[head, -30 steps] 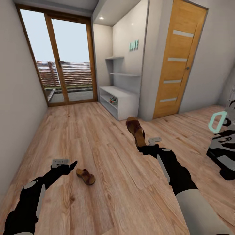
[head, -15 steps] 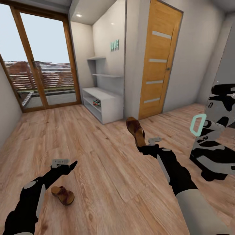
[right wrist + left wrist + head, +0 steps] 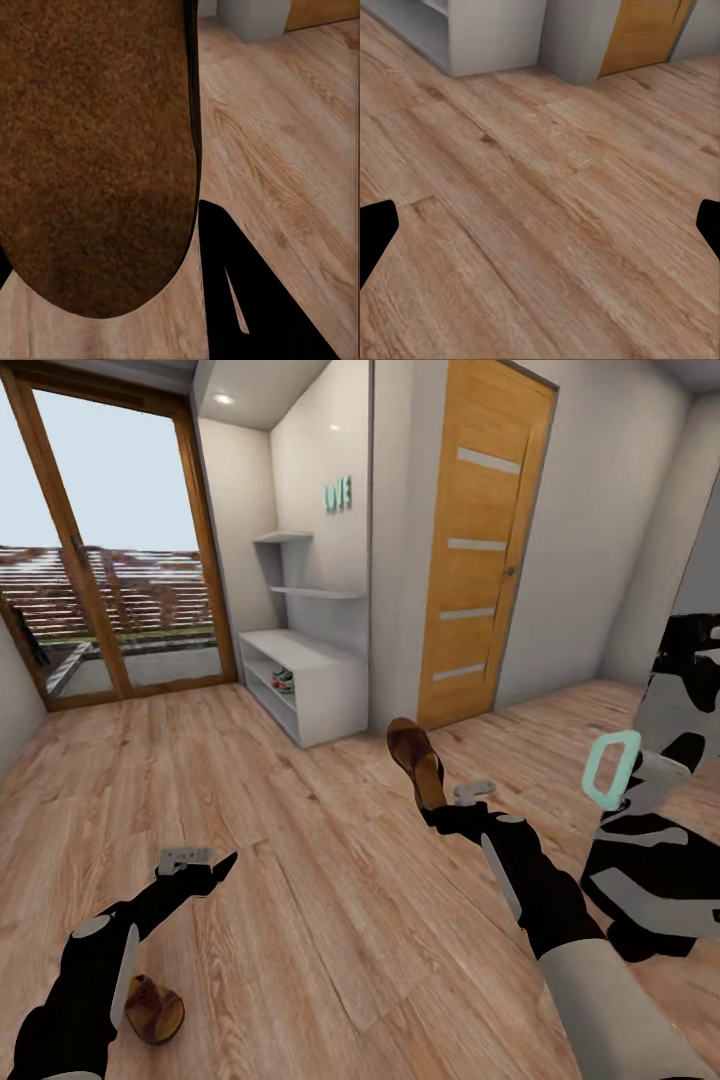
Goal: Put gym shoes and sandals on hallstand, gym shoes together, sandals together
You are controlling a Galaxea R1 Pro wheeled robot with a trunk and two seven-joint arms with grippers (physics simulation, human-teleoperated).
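One sandal (image 3: 418,758) is clamped in the right gripper (image 3: 437,812), held tilted above the floor (image 3: 330,880); the right wrist view shows its brown sole (image 3: 94,150) close up against a dark finger (image 3: 240,292). The other sandal (image 3: 152,1010) lies on the floor beside the left forearm. The left gripper (image 3: 205,870) hangs empty, its fingertips (image 3: 375,232) wide apart in the wrist view. Far ahead, the rack (image 3: 310,680) holds a sneaker (image 3: 284,679) on a shelf, beside the wooden door (image 3: 480,550).
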